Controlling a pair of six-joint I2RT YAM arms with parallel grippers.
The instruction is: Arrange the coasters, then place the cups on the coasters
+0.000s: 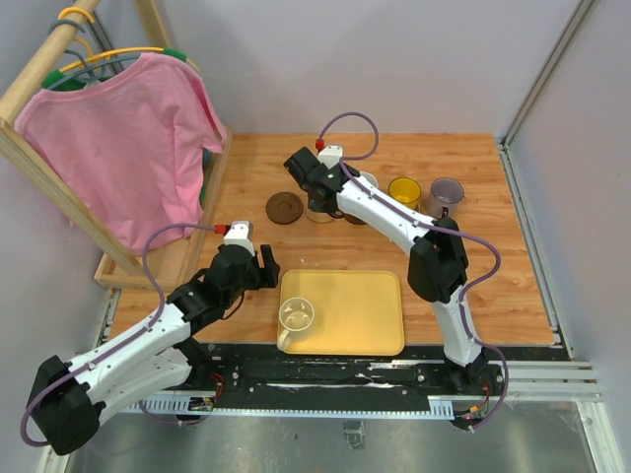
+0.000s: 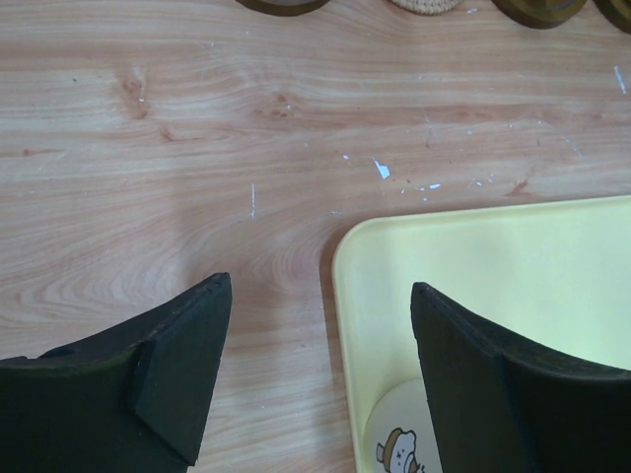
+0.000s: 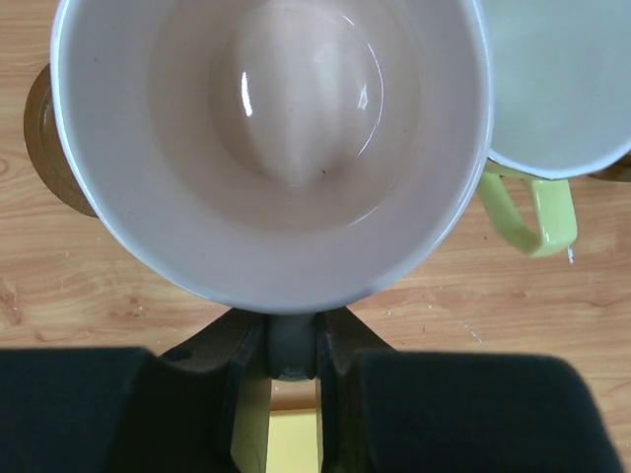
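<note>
**Pinching the pale pink cup [image 3: 276, 148] at the wooden table's [image 1: 473, 266] far side**

Your right gripper [image 3: 291, 335] is clamped on that cup's handle above a light woven coaster [image 3: 44, 148], with the white-green cup [image 3: 562, 79] just beside it; whether the cup rests on it you cannot tell; your left gripper [image 2: 320, 286] hangs spread and empty over the yellow tray's [image 2: 493, 266] far left corner; the cream cup [image 1: 296, 317] sits on that tray; grey walls [image 1: 394, 59] enclose the table; a pink T-shirt [image 1: 128, 148] hangs at left.
</note>
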